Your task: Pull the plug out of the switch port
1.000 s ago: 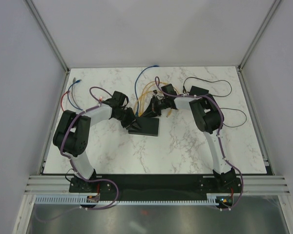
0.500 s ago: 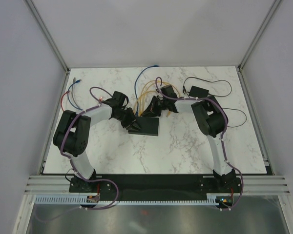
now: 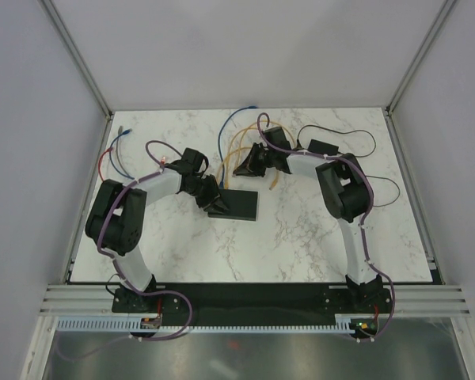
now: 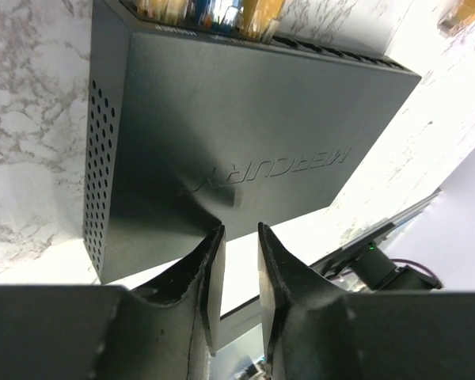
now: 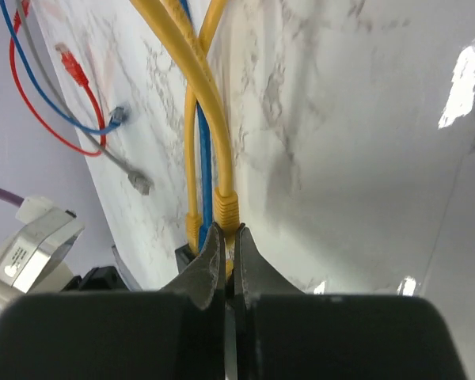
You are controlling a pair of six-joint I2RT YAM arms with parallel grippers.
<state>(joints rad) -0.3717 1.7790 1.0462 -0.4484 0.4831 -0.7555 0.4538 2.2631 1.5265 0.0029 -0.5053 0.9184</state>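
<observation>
The white marble-patterned tabletop (image 3: 301,245) carries a flat black switch (image 3: 236,206), lying near its centre. A red cable (image 5: 73,70), a blue cable (image 5: 119,115) and a grey cable (image 5: 141,184) lie loose toward the far left, their plugs free on the surface. Yellow cables (image 5: 191,158) cross the far middle, and a black adapter block (image 3: 323,147) with its thin black cord (image 3: 384,190) lies at the far right.

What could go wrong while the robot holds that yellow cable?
The right gripper seems to pinch the yellow plug only at its fingertips, so it may slip. The left gripper merely touches the switch at its edge, jaws apart; the cables still plugged in could drag it.
</observation>
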